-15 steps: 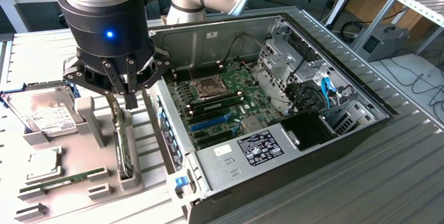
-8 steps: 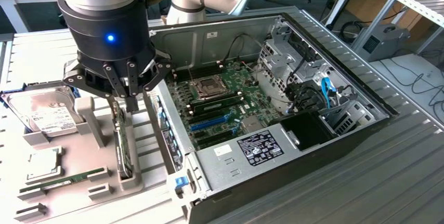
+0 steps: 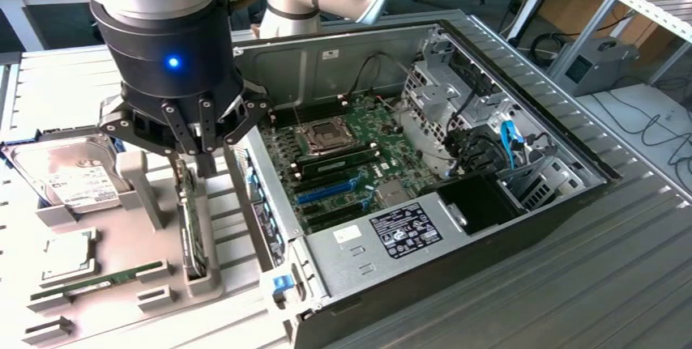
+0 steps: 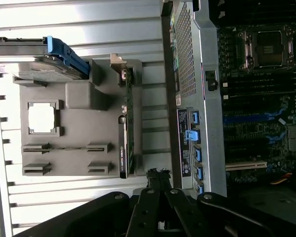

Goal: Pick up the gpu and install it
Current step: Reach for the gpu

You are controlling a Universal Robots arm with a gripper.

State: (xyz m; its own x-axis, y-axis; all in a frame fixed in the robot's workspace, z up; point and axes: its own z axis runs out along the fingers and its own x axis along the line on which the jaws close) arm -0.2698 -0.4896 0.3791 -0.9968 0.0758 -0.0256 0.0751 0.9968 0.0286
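The gpu (image 3: 193,236) (image 4: 124,148) is a thin flat card that stands on edge in a slot of a grey moulded plastic holder (image 3: 149,195) (image 4: 74,133), with a black face on one side and green board on the other. The hand (image 3: 202,155) (image 4: 157,174) hangs just above one end of the card. Its black metal fingers are clenched together with nothing between them.

The same holder carries a silver hard drive (image 3: 67,172) with a white label, a square CPU (image 3: 68,254) and a narrow green RAM stick (image 3: 97,282).

Just beside the holder lies the open computer case (image 3: 487,252), its green motherboard (image 3: 346,151) exposed. Its perforated metal rear wall stands between the card and the board. Everything rests on a ribbed metal counter (image 3: 605,284).
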